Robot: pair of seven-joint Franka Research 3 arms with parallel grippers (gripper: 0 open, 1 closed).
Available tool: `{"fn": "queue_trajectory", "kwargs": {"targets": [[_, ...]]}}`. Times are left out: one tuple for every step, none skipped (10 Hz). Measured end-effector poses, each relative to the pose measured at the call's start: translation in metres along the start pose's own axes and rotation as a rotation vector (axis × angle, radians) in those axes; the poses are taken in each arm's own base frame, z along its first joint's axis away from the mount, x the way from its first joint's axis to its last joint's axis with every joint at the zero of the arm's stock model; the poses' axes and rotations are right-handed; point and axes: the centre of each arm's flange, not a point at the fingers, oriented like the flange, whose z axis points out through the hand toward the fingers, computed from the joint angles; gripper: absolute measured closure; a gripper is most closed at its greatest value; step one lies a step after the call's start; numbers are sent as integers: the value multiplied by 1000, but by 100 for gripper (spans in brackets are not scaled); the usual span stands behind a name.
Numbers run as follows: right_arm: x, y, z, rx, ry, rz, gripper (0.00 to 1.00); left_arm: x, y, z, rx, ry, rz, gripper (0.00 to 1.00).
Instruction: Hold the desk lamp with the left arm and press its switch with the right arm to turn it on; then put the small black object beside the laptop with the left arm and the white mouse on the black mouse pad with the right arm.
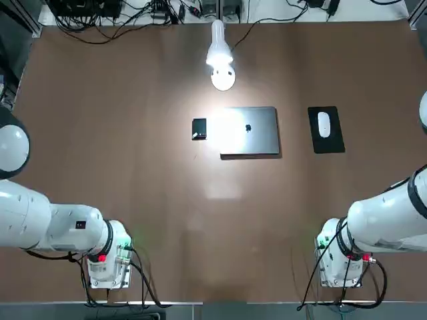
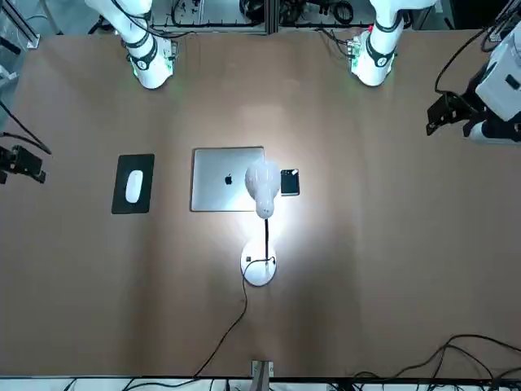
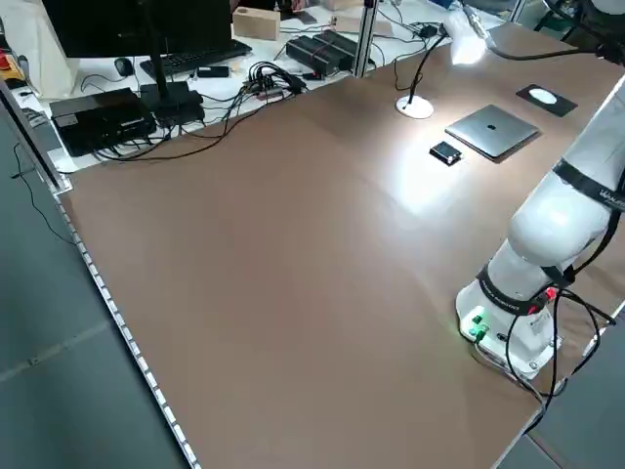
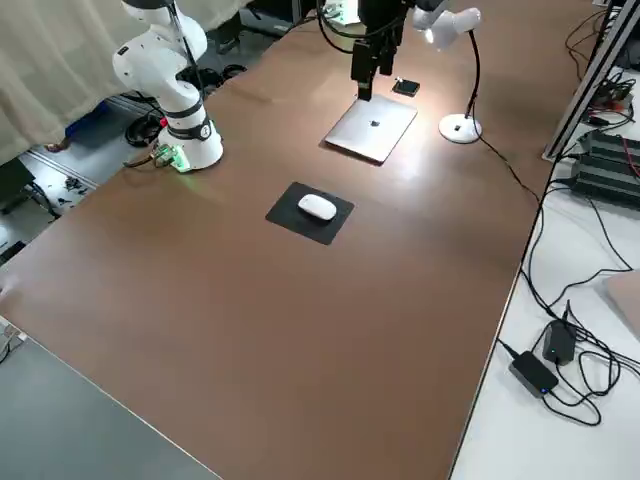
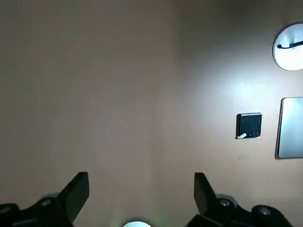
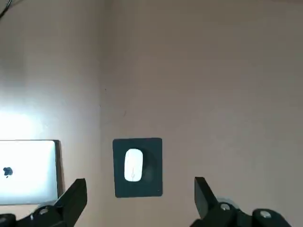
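The white desk lamp (image 1: pixel 219 48) stands lit at the far middle, its round base (image 2: pixel 259 270) on the table. A closed grey laptop (image 1: pixel 249 131) lies under its light. The small black object (image 1: pixel 199 129) lies flat just left of the laptop. The white mouse (image 1: pixel 323 124) rests on the black mouse pad (image 1: pixel 327 143), right of the laptop. My left gripper (image 5: pixel 141 194) hangs high over the table's left side, open and holding nothing. My right gripper (image 6: pixel 141 196) is raised at the right side, open and holding nothing, with the mouse (image 6: pixel 133 164) far below it.
The lamp's cord (image 2: pixel 232 326) runs to the table's far edge, where cables and power gear (image 1: pixel 120 13) lie. A side desk (image 3: pixel 146 78) with a monitor and a keyboard stands beyond the far edge, toward its left end. Both arm bases (image 1: pixel 107 263) sit at the near edge.
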Motion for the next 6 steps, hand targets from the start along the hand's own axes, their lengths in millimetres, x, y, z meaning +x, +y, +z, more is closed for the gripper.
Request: {"fn": "queue_trajectory", "kwargs": {"targets": [[-2, 2, -6, -1, 11, 4, 0, 0, -1, 1, 7, -1, -1, 2], [-4, 2, -10, -2, 17, 5, 0, 0, -2, 2, 9, -1, -2, 2], [-5, 2, -12, -2, 20, 4, 0, 1, -2, 2, 9, -1, -3, 2], [-5, 2, -12, -2, 20, 4, 0, 1, -2, 2, 9, 1, -3, 2], [-5, 2, -12, -2, 20, 4, 0, 1, -2, 2, 9, 3, -3, 2], [-5, 2, -12, -2, 19, 4, 0, 1, -2, 2, 9, 3, -4, 2]]}}
